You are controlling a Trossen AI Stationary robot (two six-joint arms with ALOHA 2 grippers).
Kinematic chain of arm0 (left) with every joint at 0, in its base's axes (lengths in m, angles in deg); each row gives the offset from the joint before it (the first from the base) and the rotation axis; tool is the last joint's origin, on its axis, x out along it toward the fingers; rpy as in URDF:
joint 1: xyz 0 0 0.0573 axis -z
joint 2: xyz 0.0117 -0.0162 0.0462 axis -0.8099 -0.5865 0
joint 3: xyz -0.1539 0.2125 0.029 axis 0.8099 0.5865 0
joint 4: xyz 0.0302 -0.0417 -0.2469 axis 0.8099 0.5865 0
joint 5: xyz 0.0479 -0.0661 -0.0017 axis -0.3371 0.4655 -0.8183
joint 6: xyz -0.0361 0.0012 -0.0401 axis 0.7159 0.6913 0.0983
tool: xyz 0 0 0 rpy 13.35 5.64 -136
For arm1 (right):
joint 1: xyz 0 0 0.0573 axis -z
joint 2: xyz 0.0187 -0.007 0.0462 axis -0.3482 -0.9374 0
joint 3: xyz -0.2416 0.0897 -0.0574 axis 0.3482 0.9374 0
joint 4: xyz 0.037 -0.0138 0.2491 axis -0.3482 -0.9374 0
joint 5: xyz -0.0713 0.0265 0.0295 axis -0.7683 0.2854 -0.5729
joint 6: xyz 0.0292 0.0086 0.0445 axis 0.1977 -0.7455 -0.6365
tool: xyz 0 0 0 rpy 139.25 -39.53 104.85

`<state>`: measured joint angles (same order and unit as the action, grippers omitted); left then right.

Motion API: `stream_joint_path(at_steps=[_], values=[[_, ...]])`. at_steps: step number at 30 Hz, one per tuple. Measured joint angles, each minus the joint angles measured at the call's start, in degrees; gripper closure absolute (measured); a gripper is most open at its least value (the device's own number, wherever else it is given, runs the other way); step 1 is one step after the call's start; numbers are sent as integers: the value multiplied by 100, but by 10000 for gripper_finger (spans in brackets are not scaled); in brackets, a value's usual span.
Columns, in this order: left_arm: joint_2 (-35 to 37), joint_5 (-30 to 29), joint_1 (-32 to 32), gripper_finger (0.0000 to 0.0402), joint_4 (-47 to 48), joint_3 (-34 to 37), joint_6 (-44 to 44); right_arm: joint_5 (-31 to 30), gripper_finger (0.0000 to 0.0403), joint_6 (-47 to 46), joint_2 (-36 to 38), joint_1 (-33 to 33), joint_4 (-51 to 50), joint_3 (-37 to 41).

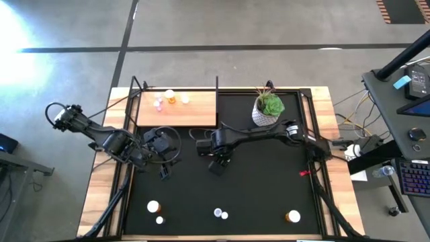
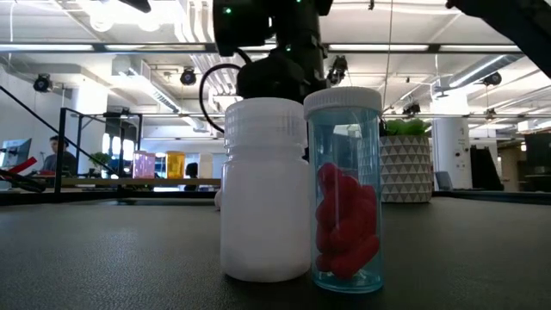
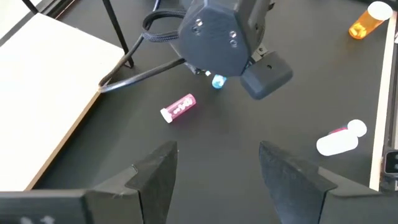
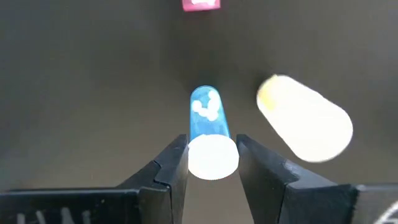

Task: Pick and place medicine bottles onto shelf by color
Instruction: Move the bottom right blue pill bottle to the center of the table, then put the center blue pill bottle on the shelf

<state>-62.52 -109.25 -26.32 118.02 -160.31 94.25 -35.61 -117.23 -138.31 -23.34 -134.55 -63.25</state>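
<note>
Blue pill bottle [image 4: 209,121] pinched at its white cap in right gripper [image 4: 212,157] jaws, mid-mat. Left gripper [image 3: 217,167] hovers nearby, jaws spread, empty.

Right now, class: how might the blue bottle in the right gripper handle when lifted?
The blue bottle stands upright, so it may tip if released. The right gripper pinches only its white cap, so it could pivot. It is small, probably light.

A grey concrete floor [image 1: 269,27] crossed by dark seams surrounds the table. A desk with a lit keyboard [image 1: 414,176] stands to one side. Beyond, an open hall shows white ceiling ducts [image 2: 155,82], strip lights [image 2: 77,47], a white column [image 2: 448,151] and a seated person [image 2: 58,157].
</note>
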Motion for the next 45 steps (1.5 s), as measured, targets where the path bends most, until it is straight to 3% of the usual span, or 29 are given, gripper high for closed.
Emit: stream_joint_path(at_steps=[10,20,25,33,38,45], values=[[0,7,0,191,149,0,0,-4,281,78,-225,-2,19,-273],[0,9,4,191,195,0,1,-7,206,160,-199,0,108,-270],[-11,-27,4,191,195,0,-2,-50,185,172,162,-10,98,-266],[-295,-577,-4,191,118,0,-106,-1190,182,70,1133,-441,-250,-187],[-791,-803,-8,191,-514,2,-1023,-2046,182,-439,1823,-912,-393,395],[-1814,-831,-200,191,-1817,2,-2293,-2152,182,-1977,2810,-1401,-451,1952]])
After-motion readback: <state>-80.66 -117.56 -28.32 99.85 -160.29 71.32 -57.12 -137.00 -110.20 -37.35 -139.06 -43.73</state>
